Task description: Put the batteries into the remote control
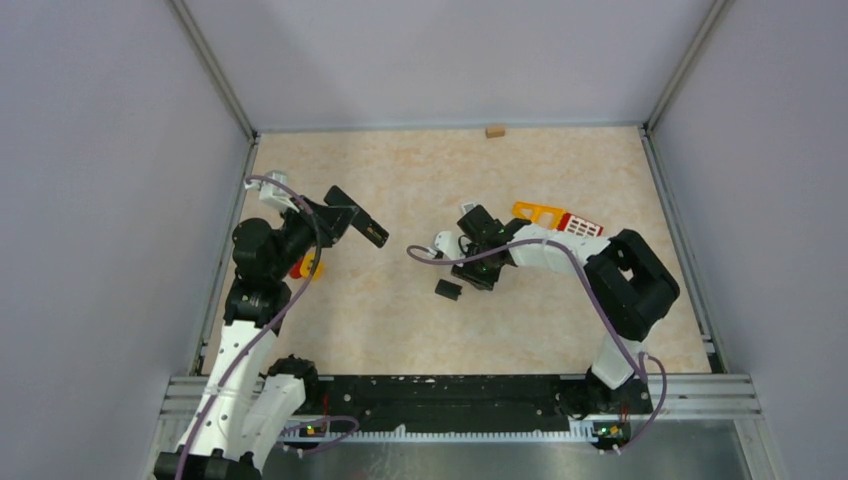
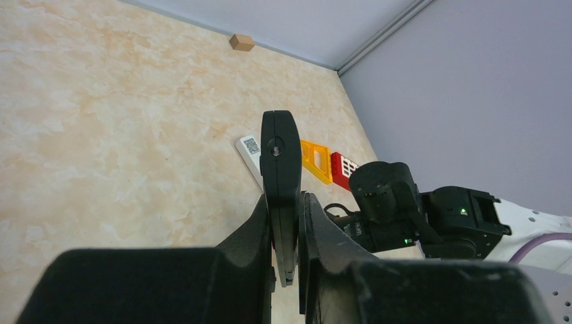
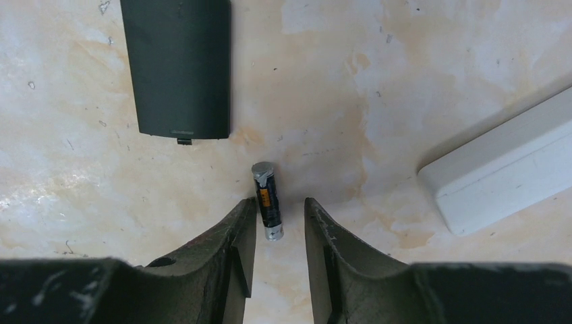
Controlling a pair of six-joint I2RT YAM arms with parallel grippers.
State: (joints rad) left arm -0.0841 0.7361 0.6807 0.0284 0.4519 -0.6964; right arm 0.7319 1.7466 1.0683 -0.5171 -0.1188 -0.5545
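Observation:
My left gripper [image 1: 338, 216] is shut on a black remote [image 1: 362, 224] and holds it above the table; in the left wrist view the remote [image 2: 280, 145] stands edge-on between the fingers. My right gripper [image 3: 280, 210] is open, low over the table. One small dark battery [image 3: 266, 200] with metallic ends lies flat between its fingertips, close to the left finger [image 3: 237, 233]. A flat dark cover piece [image 3: 177, 64] lies beyond it and shows in the top view [image 1: 447, 290]. A white remote [image 3: 502, 169] lies to the right. Other batteries are out of view.
An orange piece [image 1: 537, 212] and a red-and-white piece [image 1: 582, 226] lie behind the right arm. A small wooden block [image 1: 494, 130] sits at the far wall. A yellow-and-red thing [image 1: 306, 266] lies under the left arm. Walls enclose the table.

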